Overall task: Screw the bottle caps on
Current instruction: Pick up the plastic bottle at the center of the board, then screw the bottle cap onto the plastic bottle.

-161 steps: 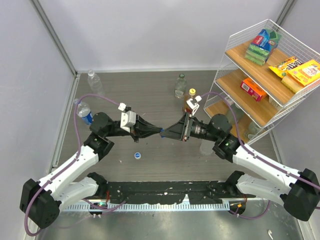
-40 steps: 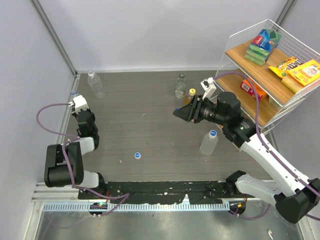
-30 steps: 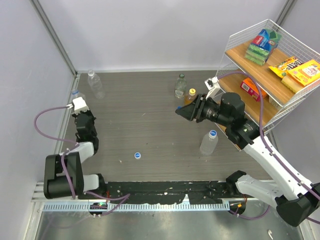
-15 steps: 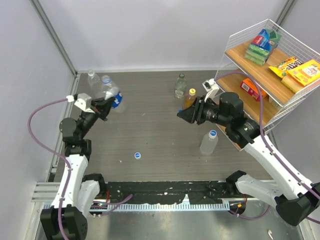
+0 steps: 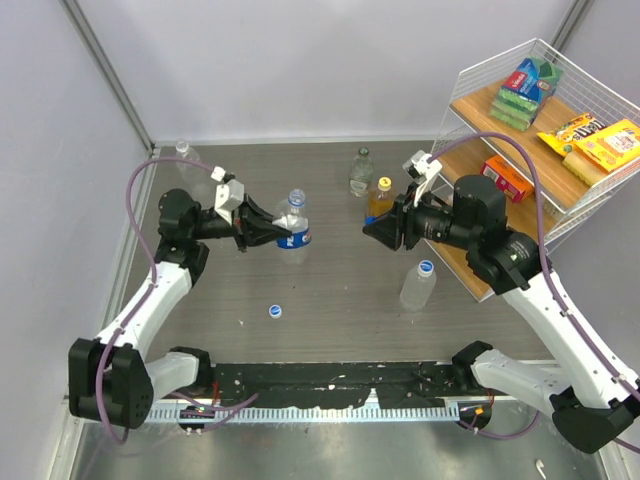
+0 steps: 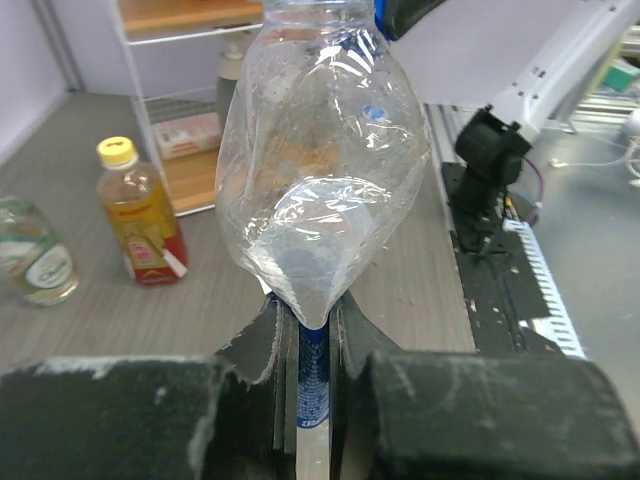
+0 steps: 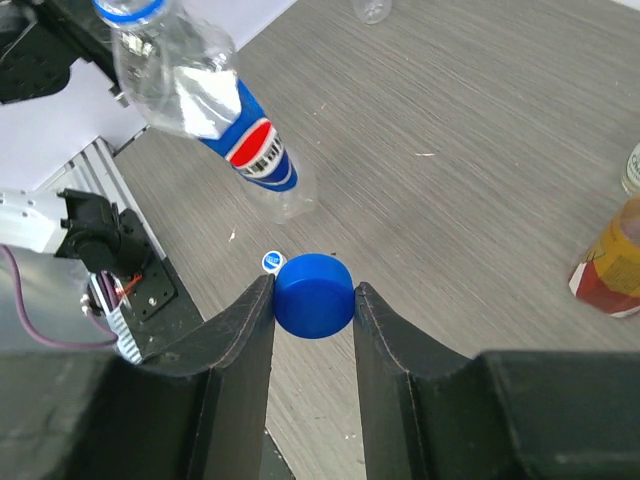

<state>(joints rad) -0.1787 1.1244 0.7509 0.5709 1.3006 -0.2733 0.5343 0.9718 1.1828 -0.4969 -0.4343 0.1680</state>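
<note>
Top external: where's the blue-label bottle?
— Tilted over the table, left gripper clamped on it.
Left wrist?
— Jaws pinch its label end.
Right wrist?
— Right gripper squeezes a dark blue cap. Next, I think: bring cap onto neck.

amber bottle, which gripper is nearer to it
Right. The right gripper, jaws on a blue cap, hangs close by the amber bottle; the left gripper, jaws clamping the blue-label bottle, is far off to its left.
</note>
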